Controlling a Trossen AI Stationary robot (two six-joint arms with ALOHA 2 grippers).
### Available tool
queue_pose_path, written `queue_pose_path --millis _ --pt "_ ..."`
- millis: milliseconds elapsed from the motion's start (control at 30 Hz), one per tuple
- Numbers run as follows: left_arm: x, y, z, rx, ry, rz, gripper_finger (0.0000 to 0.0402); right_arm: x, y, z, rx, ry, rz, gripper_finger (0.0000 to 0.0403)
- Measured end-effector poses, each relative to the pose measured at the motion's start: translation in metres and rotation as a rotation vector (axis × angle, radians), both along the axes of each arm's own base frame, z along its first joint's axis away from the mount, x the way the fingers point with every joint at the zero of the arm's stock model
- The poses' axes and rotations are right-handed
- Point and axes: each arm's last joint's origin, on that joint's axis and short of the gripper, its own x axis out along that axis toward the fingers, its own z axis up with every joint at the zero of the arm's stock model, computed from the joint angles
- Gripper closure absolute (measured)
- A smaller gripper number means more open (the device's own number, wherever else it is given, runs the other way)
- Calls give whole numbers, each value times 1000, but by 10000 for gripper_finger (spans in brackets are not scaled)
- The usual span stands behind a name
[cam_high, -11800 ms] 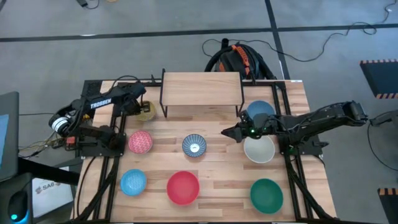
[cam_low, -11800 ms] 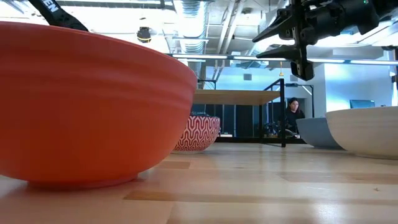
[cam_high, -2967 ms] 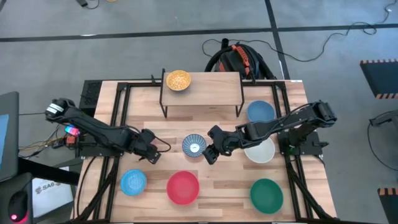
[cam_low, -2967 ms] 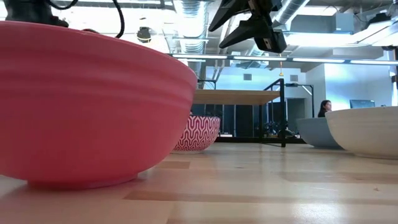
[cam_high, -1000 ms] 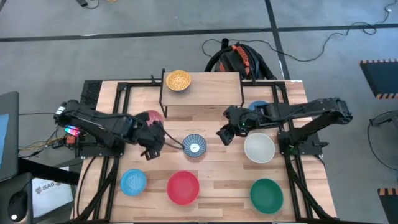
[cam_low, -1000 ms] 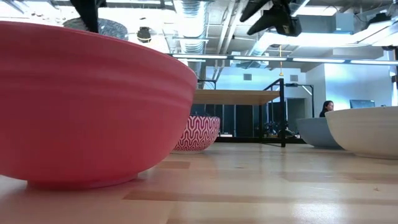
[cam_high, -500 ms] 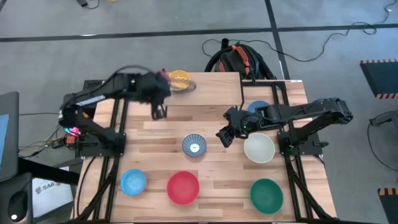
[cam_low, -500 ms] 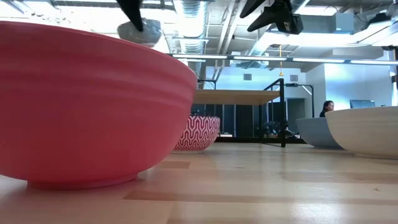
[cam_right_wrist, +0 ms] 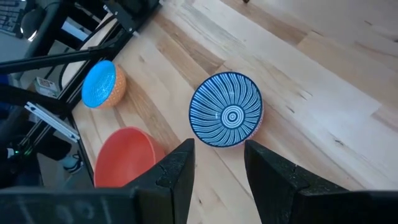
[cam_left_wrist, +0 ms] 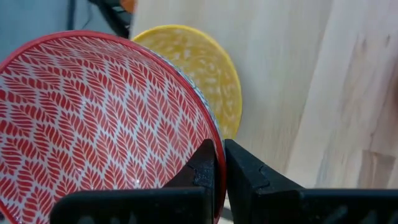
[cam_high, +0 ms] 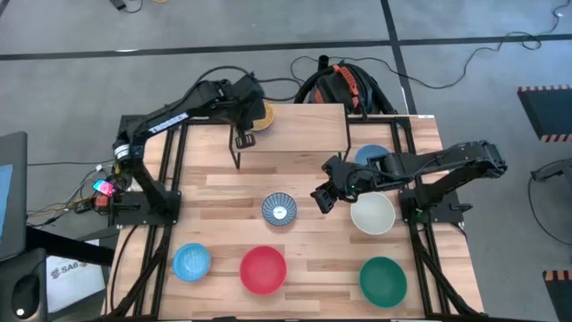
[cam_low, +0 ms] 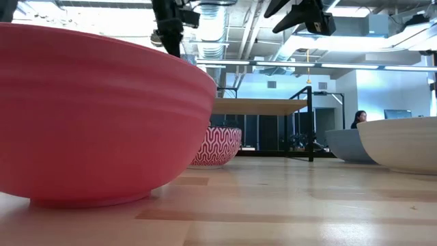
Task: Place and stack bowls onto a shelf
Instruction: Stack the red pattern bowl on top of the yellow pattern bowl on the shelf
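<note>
My left gripper (cam_high: 243, 121) is over the left end of the shelf (cam_high: 299, 130), shut on the pink patterned bowl (cam_left_wrist: 93, 124), which my arm hides in the high view. The yellow bowl (cam_high: 263, 114) rests on the shelf board just beyond the pink one, and also shows in the left wrist view (cam_left_wrist: 208, 71). My right gripper (cam_high: 320, 195) is open and empty above the table, just right of the blue-and-white bowl (cam_high: 279, 210), which sits on the tabletop and shows ahead of the fingers in the right wrist view (cam_right_wrist: 227, 117). My left gripper pinches the pink bowl's rim (cam_left_wrist: 210, 134) between its two fingers, one finger inside the bowl and one outside. The bowl is lifted clear, with the yellow bowl and the shelf board behind it.
On the slatted table stand a light blue bowl (cam_high: 191, 261), a red bowl (cam_high: 263, 270), a teal bowl (cam_high: 382, 279), a white bowl (cam_high: 372, 213) and a blue bowl (cam_high: 374, 156) partly under my right arm. A person shows far behind in the low view (cam_low: 360, 117).
My left gripper has carried the pink bowl up from the table's left middle and toward the far edge, to the shelf's left end by the yellow bowl. The bowl stays in the hold.
</note>
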Motion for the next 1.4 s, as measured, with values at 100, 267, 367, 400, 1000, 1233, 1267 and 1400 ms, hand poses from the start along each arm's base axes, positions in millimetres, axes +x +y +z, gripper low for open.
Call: queue_pose_path --millis 100,267,367,400,1000,1233,1267,1400 --pt "7 4 -7 -15 35 -61 401 0 0 0 10 -1 -10 237" --pt "9 7 -12 -39 64 -150 398 0 0 0 19 -2 -18 237" --pt "10 11 -14 -21 80 -167 391 0 0 0 24 -3 -23 237" --pt "9 12 -15 -23 90 -170 389 0 0 0 24 -4 -23 237" --pt "11 15 -16 -45 57 -188 376 0 0 0 25 -3 -23 237" --pt "10 15 -16 -50 44 -122 326 0 0 0 26 -3 -19 237" --pt "10 15 -16 -45 46 -110 316 0 1 0 26 -2 -18 237" --pt "10 14 -15 -6 67 -65 277 0 1 0 27 -1 -14 237"
